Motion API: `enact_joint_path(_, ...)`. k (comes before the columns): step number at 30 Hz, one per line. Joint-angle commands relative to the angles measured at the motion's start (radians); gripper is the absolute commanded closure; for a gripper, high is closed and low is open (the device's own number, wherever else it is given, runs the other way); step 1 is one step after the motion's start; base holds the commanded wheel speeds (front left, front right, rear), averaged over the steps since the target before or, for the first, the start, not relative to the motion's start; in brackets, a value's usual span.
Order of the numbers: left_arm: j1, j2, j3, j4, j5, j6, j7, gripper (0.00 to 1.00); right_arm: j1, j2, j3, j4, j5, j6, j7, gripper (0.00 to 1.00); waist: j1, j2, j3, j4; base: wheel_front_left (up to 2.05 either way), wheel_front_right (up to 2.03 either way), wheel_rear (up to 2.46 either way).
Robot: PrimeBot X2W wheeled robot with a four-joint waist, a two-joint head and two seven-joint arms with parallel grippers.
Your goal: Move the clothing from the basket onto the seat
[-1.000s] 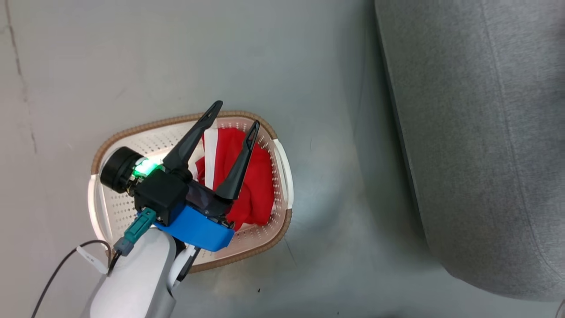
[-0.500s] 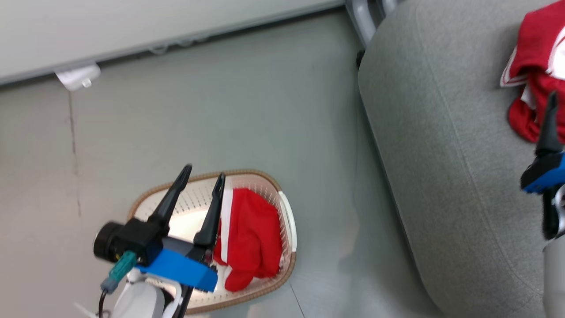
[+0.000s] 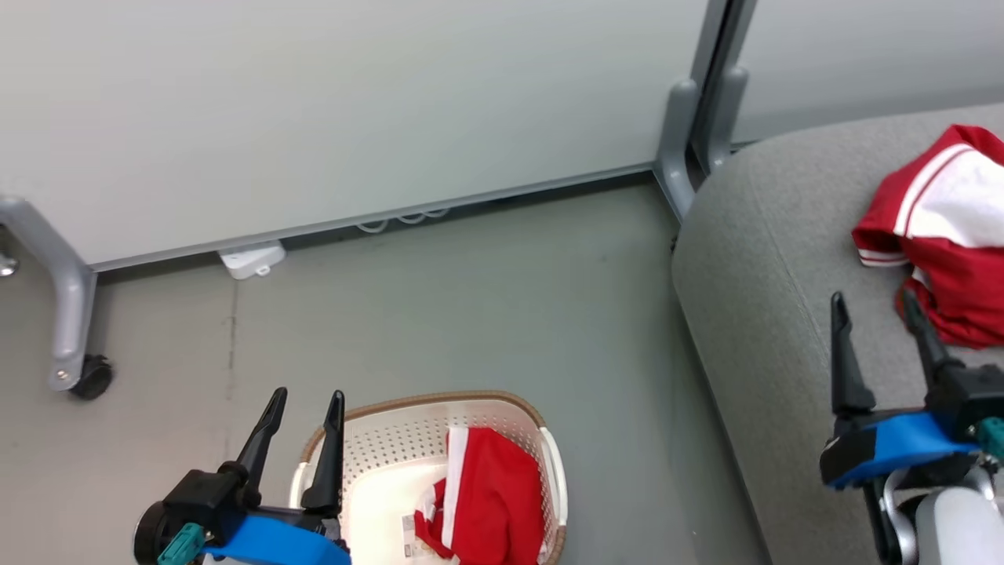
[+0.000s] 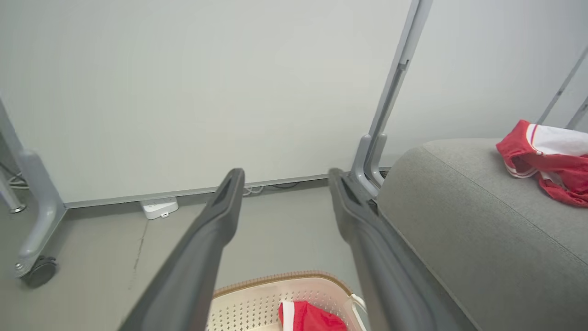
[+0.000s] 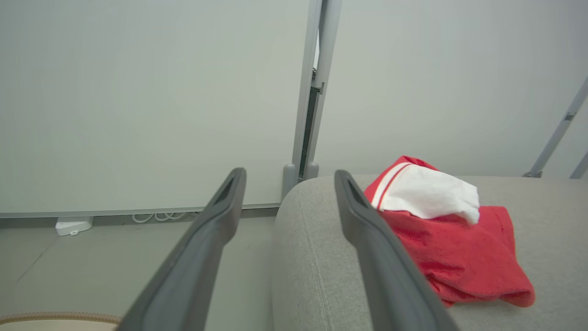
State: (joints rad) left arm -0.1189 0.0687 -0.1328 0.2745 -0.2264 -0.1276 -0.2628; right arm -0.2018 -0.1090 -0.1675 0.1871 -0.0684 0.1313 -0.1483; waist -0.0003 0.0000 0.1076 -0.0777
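Left tool [image 3: 309, 392] by the basket [image 3: 423, 400] and right tool [image 3: 872, 297] over the seat [image 3: 769, 275] are held open, empty. One red garment [image 3: 949, 235] is laid on the seat; a second garment [image 3: 490, 502] lies in the basket, judged next to be gripped once a tool is lowered.
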Motion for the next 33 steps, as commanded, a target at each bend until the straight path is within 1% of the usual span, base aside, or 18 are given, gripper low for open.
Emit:
enact_joint_path(1, 0.014, -0.001, 0.011, 0.001, 0.007, -0.004, -0.003, 0.00, 0.032, 0.009, 0.009, -0.024, 0.004, -0.001, 0.006, 0.00, 0.0003, 0.0000, -0.029, 0.032, 0.00, 0.00, 0.00)
enact_joint_path(7, 0.045, -0.006, 0.046, 0.003, 0.015, -0.004, -0.003, 0.00, 0.133, 0.040, 0.054, -0.107, 0.017, -0.001, 0.026, 0.00, 0.0003, 0.0000, -0.058, 0.073, 0.00, 0.00, 0.00)
enact_joint_path(15, 0.065, -0.006, 0.074, 0.000, 0.024, -0.004, -0.003, 0.00, 0.214, 0.057, 0.088, -0.115, 0.036, -0.001, 0.015, 0.00, 0.0003, 0.0000, -0.076, 0.104, 0.00, 0.00, 0.00)
enact_joint_path(33, 0.040, -0.005, 0.073, -0.002, 0.028, -0.004, -0.003, 0.00, 0.213, 0.060, 0.119, -0.100, 0.077, -0.001, 0.006, 0.00, 0.0003, 0.0000, -0.072, 0.104, 0.00, 0.00, 0.00)
